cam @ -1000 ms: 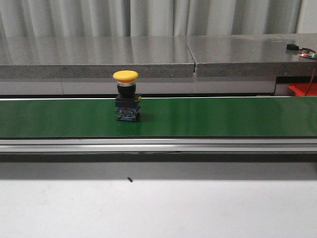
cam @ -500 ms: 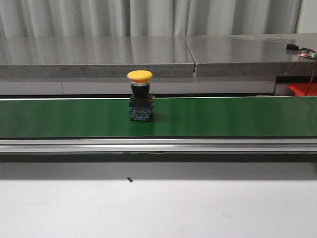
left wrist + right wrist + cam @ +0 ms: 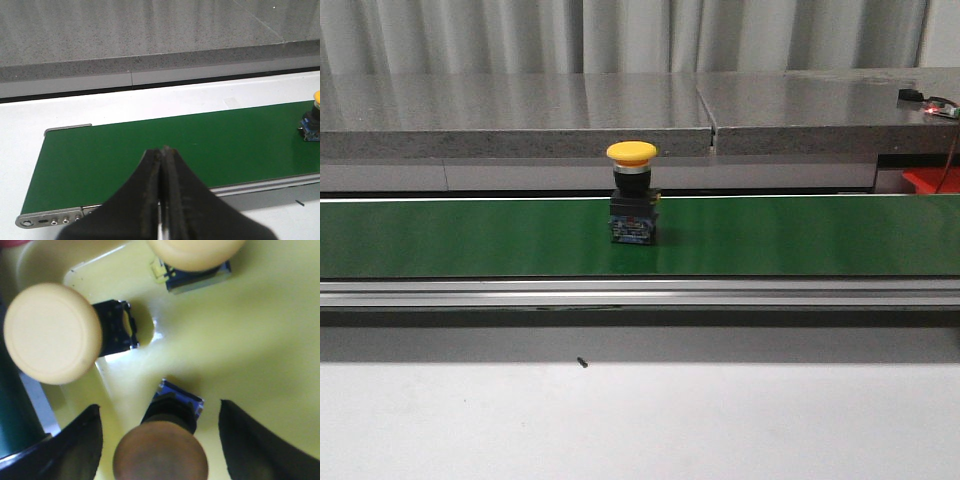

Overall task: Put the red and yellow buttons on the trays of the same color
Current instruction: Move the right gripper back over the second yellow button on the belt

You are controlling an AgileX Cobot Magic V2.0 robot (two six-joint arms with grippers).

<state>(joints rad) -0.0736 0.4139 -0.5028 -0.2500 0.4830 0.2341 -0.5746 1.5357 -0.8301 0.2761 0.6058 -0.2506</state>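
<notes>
A yellow push button (image 3: 632, 192) stands upright on the green conveyor belt (image 3: 800, 236), near the belt's middle in the front view, its mushroom cap on top and its black and blue contact block resting on the belt. The same button shows at the far edge of the left wrist view, partly cut off by the frame. Behind the belt runs a grey stone ledge (image 3: 520, 115), and a white table (image 3: 640, 420) lies in front of the belt with a small dark speck (image 3: 582, 362) on it. A sliver of a red tray (image 3: 932, 180) peeks in at the right end of the belt.

The left pincer (image 3: 161, 200) hangs above the near end of the belt with its black fingers pressed together, nothing between them, well apart from the button.

The right pincer (image 3: 159, 445) is over a yellow tray (image 3: 260, 340), its two dark fingers spread wide. Between them sits a button (image 3: 162, 452) whose cap looks shadowed and brownish, untouched by either finger. Two more pale yellow buttons lie tipped on the tray: one on its side (image 3: 55, 332) near the tray's rim, another (image 3: 192, 255) cut off by the frame
</notes>
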